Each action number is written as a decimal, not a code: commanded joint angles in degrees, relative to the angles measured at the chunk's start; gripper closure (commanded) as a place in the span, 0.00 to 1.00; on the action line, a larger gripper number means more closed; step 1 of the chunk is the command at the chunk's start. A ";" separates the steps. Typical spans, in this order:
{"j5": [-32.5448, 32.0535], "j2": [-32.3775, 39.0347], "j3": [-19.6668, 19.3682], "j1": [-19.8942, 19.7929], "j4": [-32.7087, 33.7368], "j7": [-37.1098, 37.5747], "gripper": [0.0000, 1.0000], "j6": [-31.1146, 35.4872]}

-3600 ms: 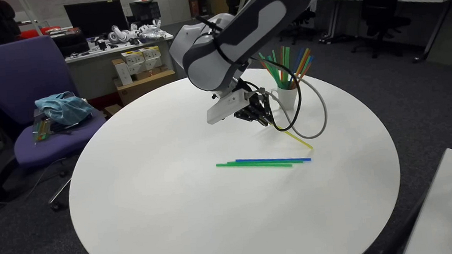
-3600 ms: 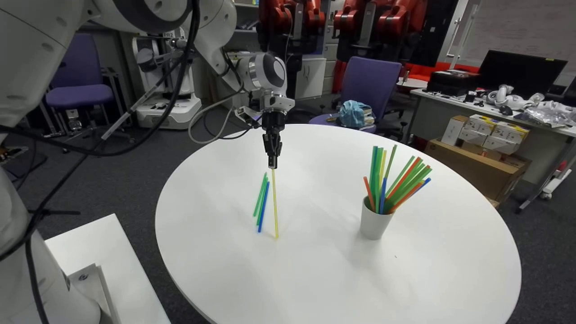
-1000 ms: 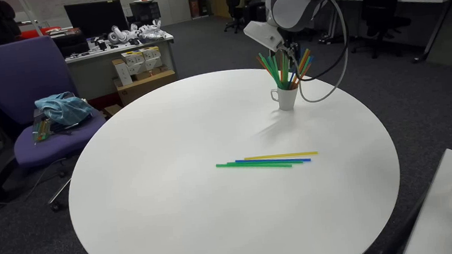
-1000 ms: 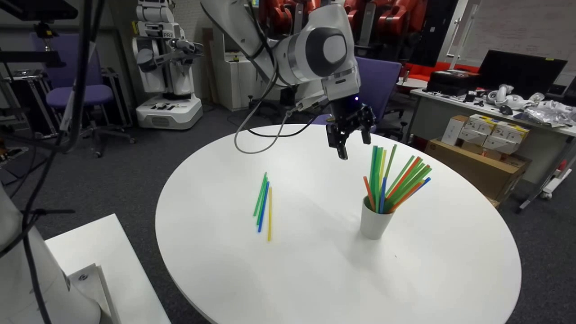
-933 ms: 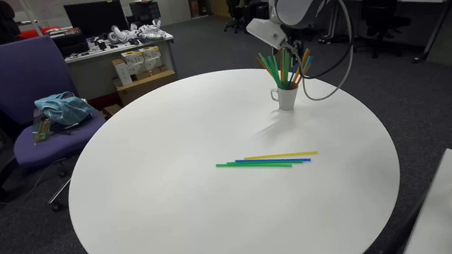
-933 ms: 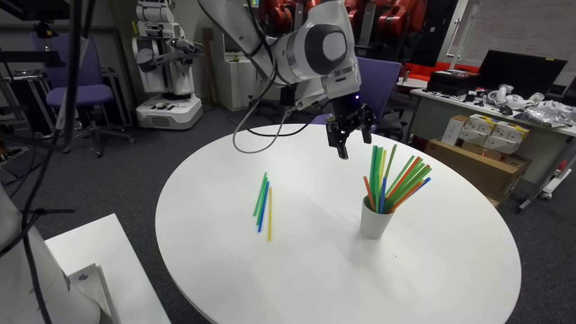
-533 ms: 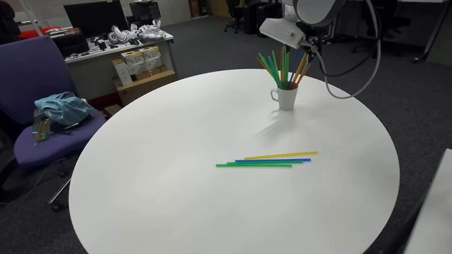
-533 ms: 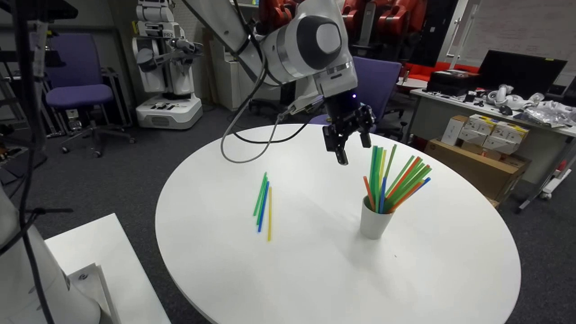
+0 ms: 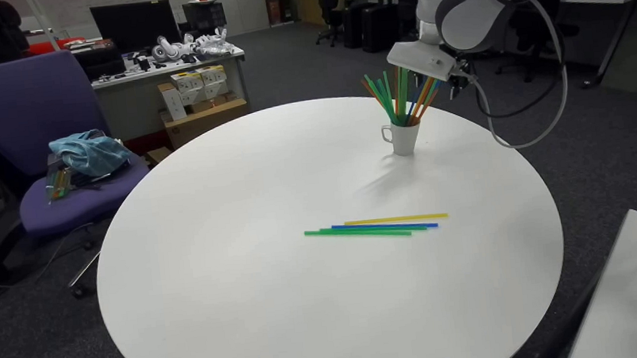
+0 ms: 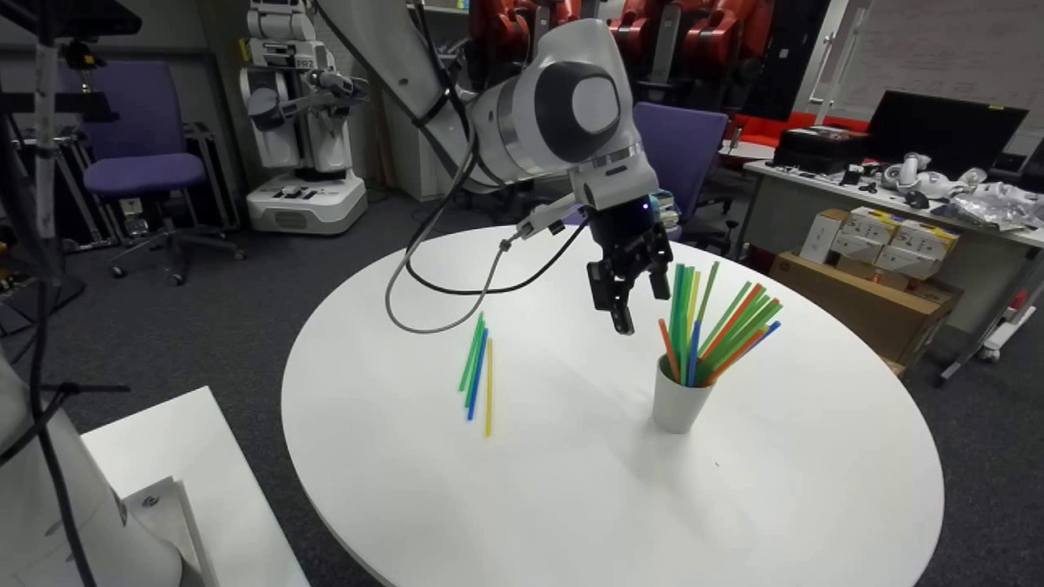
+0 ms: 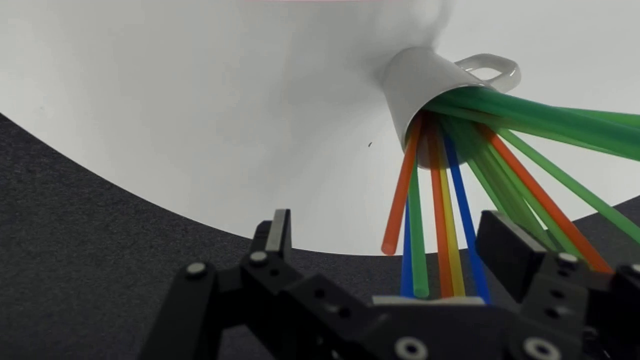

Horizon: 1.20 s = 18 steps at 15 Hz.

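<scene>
My gripper [image 10: 643, 311] stands open, tilted, next to the straws in a white mug [image 10: 677, 408], with nothing held. From the wrist view, several straw ends, among them an orange straw [image 11: 400, 200] and a blue straw [image 11: 462, 200], appear between the spread fingers; whether any touches them I cannot tell. The mug's handle [image 11: 507, 75] points away from the gripper there. Loose on the table lie a yellow straw [image 9: 397, 219], a blue straw [image 9: 429, 225] and two green straws [image 9: 358, 232], side by side. In that exterior view the camera mount partly hides my fingers.
The round white table [image 9: 283, 297] carries mug and straws. A grey cable [image 10: 391, 302] loops down from my wrist over the tabletop. Beyond the table are a purple chair [image 9: 31, 129] with a blue cloth [image 9: 91, 155] and a desk [image 10: 864, 191] with boxes beneath.
Earlier the gripper was at the yellow straw's raised end; that straw now lies flat beside the blue one. The gripper has opened, moved over to the mug, and lowered during the last half second.
</scene>
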 commanded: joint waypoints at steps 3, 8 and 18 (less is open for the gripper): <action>0.91 -1.23 0.72 -3.06 -2.14 -5.77 0.26 2.74; 0.95 -1.17 0.63 -3.31 -2.29 -6.62 0.62 2.73; -0.88 -6.66 1.62 -1.90 -2.92 -4.96 1.00 6.42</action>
